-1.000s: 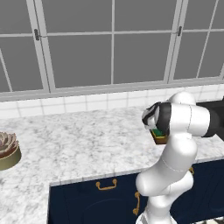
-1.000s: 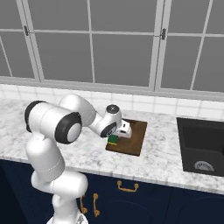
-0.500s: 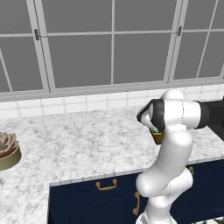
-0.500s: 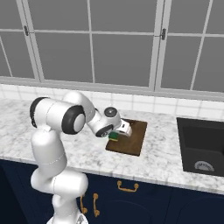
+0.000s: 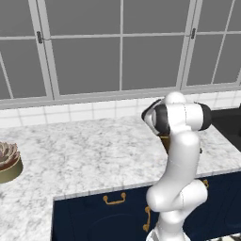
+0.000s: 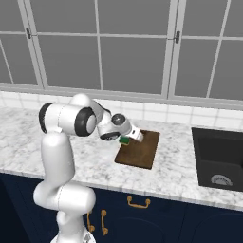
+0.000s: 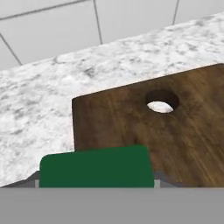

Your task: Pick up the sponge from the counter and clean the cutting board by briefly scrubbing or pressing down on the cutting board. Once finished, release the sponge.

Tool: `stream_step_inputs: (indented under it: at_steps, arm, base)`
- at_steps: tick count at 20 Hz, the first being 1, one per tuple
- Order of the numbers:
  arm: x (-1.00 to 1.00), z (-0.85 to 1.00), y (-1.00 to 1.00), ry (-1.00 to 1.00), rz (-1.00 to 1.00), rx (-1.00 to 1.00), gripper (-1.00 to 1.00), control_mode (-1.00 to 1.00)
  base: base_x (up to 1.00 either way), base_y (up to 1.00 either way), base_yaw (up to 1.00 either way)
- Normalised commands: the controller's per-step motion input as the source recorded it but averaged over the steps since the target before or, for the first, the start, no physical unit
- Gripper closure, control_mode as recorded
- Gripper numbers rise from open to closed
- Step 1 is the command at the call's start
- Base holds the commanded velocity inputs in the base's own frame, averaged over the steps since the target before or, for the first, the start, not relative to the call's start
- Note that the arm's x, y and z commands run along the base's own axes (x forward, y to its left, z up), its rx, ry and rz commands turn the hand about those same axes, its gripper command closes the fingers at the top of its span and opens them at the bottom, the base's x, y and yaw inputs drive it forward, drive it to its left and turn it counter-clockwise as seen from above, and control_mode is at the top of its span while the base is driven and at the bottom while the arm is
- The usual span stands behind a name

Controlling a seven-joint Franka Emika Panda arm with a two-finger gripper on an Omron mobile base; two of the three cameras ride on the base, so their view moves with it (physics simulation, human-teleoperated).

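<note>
Honestly the end effector (image 6: 129, 138) looks clamped on the sponge (image 7: 96, 168), hanging over the far-left corner of the cutting board (image 6: 140, 149). My worry: it's so close to that edge that pressing down could land half on the bench (image 6: 180, 166) and skip the wood.
</note>
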Motion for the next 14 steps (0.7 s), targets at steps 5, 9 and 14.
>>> stream_step_inputs:
  at_steps: [5,9,14]
  arm:
    - [0.42,-0.21,-0.32,-0.15,-0.03,0.00,1.00,-1.00]
    - [0.19,-0.20,-0.34,-0.10,0.00,0.00,1.00,-1.00]
    - [0.19,-0.06,-0.12,-0.02,0.00,-0.05,1.00,-1.00]
  base:
    - [0.00,0.00,0.00]
    - [0.00,0.00,0.00]
    - [0.00,0.00,0.00]
